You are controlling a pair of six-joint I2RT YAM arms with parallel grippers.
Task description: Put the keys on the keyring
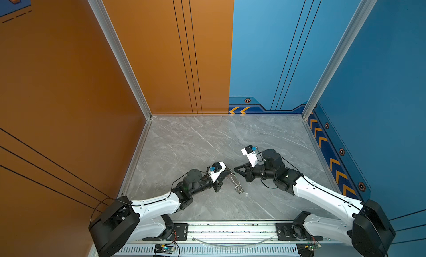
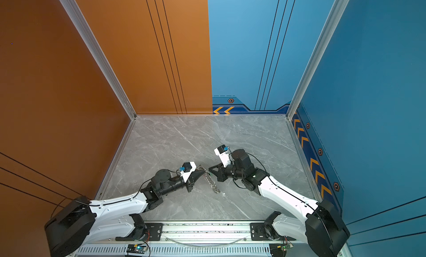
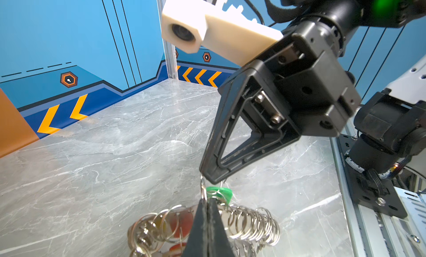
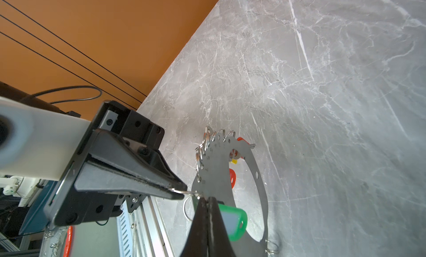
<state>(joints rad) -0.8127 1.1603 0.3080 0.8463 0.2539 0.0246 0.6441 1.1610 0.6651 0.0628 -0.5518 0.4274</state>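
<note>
Pinches a wire ring (image 4: 191, 192) of the keyring (image 1: 238, 183) in the left gripper (image 4: 181, 190) above the table (image 1: 184, 152), near end drooping. Presses the right gripper (image 3: 207, 178) shut at the green-tagged key (image 4: 233, 221), hold unclear. Judged midway: red-tagged keys (image 4: 232, 178) on, green pending.

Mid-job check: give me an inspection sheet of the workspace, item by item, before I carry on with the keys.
surface: grey marble table, bare apart from the job's things.
job's things: keyring, a flat plate edged with wire rings, hangs between both grippers, lower end at or near the table; red-orange tags among its rings; green-tagged key at the fingers.
clutter: nothing seen on the table.
grippers: left gripper shut on a wire ring at the keyring's top; right gripper shut, seemingly on the green-tagged key.
cables: black cables loop at each wrist, apart from the keyring.
surroundings: orange wall, blue wall, aluminium rail in front.
</note>
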